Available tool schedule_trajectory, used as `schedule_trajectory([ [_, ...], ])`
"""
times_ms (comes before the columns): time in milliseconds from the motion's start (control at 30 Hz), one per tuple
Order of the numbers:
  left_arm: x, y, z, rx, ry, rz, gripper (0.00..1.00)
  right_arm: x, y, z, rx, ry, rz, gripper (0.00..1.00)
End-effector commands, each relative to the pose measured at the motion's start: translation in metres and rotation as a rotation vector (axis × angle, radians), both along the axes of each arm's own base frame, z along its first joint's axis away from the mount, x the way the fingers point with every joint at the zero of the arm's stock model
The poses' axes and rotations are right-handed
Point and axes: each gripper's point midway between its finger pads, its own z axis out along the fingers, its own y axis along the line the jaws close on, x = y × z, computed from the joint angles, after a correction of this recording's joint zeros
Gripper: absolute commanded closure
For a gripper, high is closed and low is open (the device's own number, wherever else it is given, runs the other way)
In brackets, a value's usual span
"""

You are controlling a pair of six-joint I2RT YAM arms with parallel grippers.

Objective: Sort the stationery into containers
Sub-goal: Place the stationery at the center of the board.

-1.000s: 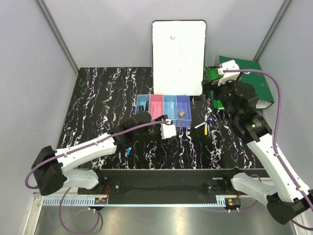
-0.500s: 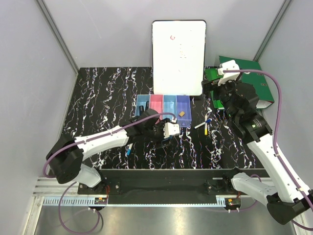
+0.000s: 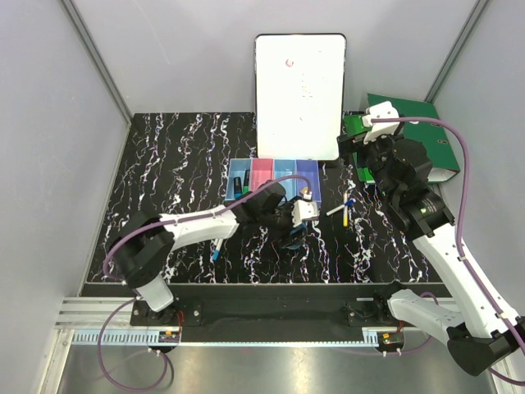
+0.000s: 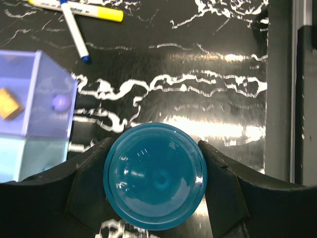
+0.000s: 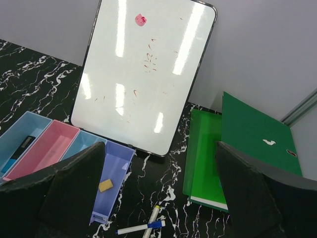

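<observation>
My left gripper [image 4: 155, 198] is shut on the round blue object, one finger on each side, just in front of the bin row; in the top view it [image 3: 295, 228] is near the purple-blue bin [image 3: 307, 175]. That bin [image 4: 34, 94] holds the tiny tan block [image 4: 10, 104]. The leftmost light blue bin [image 3: 239, 176] holds the green-black marker [image 3: 238, 184]. Two white pens [image 3: 344, 210], one with a blue end and one with a yellow end, lie crossed right of the bins. Another pen [image 3: 215, 251] lies front left. My right gripper [image 3: 354, 158] hangs wide open and empty above the table [image 5: 158, 198].
A large white board [image 3: 299, 94] leans behind the bins. A green binder [image 3: 426, 139] lies at the back right, under my right arm. The pink bin [image 3: 262, 175] and the second light blue bin [image 3: 284, 175] stand in the row. The table's front edge [image 4: 282, 99] is close to the left gripper.
My left arm has swung right along the front of the bins, its gripper now in front of the purple-blue bin. The right arm has not moved.
</observation>
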Motion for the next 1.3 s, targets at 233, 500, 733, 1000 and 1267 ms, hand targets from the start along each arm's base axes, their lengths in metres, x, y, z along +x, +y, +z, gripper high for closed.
schedule_trajectory([
  [233,0.033,-0.047,0.0,-0.003,-0.054,0.029,1.0,-0.001,-0.001,0.008,-0.007,-0.046,0.0,0.0],
  [500,0.034,-0.046,-0.016,0.05,-0.027,0.043,0.88,0.001,0.001,0.009,0.001,-0.046,0.006,0.0],
  [733,0.03,-0.049,-0.022,0.068,-0.003,0.009,0.77,0.002,0.002,0.013,0.003,-0.049,0.004,0.0],
  [1000,0.022,-0.041,-0.013,0.087,0.008,-0.066,0.68,0.001,0.0,0.015,-0.004,-0.058,0.0,0.0],
  [1267,0.016,-0.032,-0.001,0.112,-0.003,-0.137,0.51,-0.001,0.0,0.016,0.001,-0.062,0.004,0.0],
])
